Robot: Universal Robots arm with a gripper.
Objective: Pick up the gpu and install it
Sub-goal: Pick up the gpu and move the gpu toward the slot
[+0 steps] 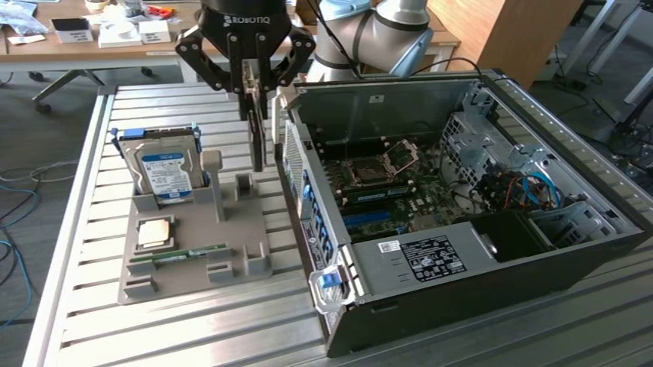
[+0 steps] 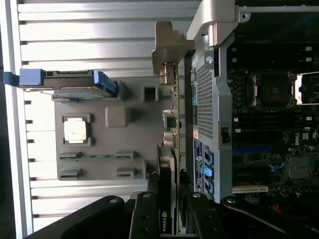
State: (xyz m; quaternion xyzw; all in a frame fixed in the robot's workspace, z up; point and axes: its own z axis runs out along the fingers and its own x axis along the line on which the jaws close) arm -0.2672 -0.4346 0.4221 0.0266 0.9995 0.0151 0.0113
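My tool [image 1: 251,88] is closed on the gpu [image 1: 257,138], holding it on its edge in the upper middle of the exterior view, beside the open computer case [image 1: 531,306]. The gpu is picked up, but it is not in yet.

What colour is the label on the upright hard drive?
The label is blue and white; exterior view shows it best.

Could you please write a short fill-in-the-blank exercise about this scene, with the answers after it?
1. The tool grips the gpu, which hangs ____ the holder and the case.
2. The hard drive stands ____ in the holder.
3. The CPU lies flat next to the green ____.
Answers: between; upright; memory stick.
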